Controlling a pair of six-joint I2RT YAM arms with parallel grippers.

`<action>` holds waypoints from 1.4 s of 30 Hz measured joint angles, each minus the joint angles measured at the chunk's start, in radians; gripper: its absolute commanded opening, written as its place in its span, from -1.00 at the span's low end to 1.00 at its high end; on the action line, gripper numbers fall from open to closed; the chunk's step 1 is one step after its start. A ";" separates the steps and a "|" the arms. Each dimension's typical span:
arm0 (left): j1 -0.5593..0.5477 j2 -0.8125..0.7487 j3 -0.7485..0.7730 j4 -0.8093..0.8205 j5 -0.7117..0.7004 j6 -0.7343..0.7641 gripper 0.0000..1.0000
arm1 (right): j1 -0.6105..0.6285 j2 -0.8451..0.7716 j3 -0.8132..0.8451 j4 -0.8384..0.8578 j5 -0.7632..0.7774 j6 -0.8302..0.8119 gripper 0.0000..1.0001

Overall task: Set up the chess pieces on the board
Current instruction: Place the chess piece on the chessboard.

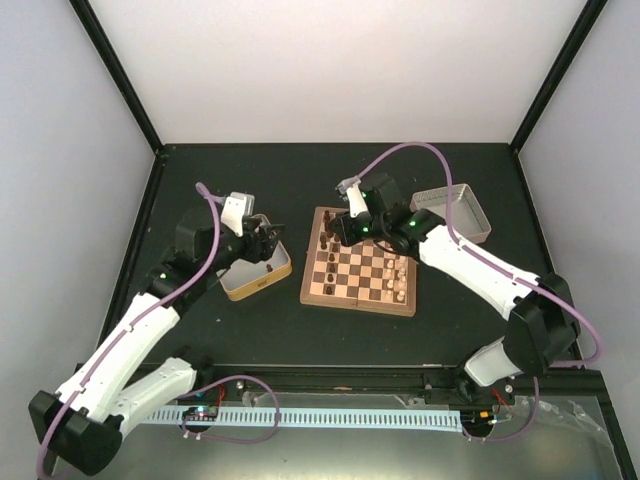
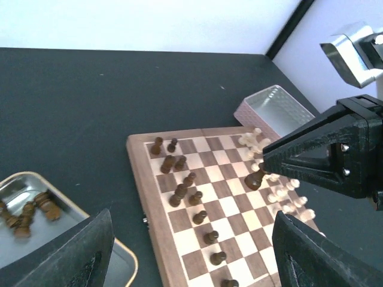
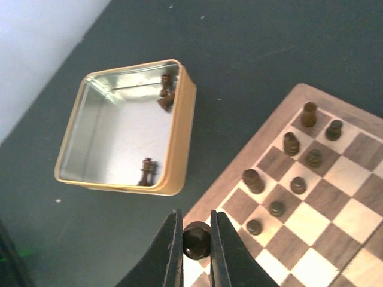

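Note:
The board [image 1: 356, 303] lies mid-table. Several dark chess pieces [image 1: 327, 262] stand along its left columns; they also show in the left wrist view [image 2: 181, 190] and the right wrist view [image 3: 298, 185]. My right gripper [image 3: 196, 230] is shut on a dark piece [image 3: 196, 240], held just above the board's left edge [image 3: 239, 162]; that piece also shows in the left wrist view [image 2: 255, 177]. My left gripper [image 2: 191, 257] is open and empty, above the gold tin [image 1: 256, 284] and facing the board [image 2: 141, 179].
The gold tin [image 3: 179, 125] left of the board holds a few loose dark pieces [image 2: 27, 212]. Pale cream pieces [image 2: 281, 194] fill the board's right side. A silver tin [image 1: 455, 208] stands at the back right.

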 measured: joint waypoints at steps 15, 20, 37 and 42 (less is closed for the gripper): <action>0.000 -0.177 -0.042 -0.098 -0.118 -0.101 0.52 | 0.133 0.101 -0.002 0.045 0.218 -0.188 -0.97; 0.000 -0.200 -0.076 -0.147 -0.118 -0.150 0.53 | 0.146 0.110 -0.020 0.074 0.233 -0.213 -0.98; 0.001 -0.056 -0.083 -0.135 -0.183 -0.201 0.53 | 0.189 0.235 -0.106 0.183 0.326 -0.178 -0.98; 0.008 -0.014 -0.083 -0.114 -0.190 -0.205 0.53 | 0.189 0.267 -0.117 0.230 0.350 -0.146 -0.97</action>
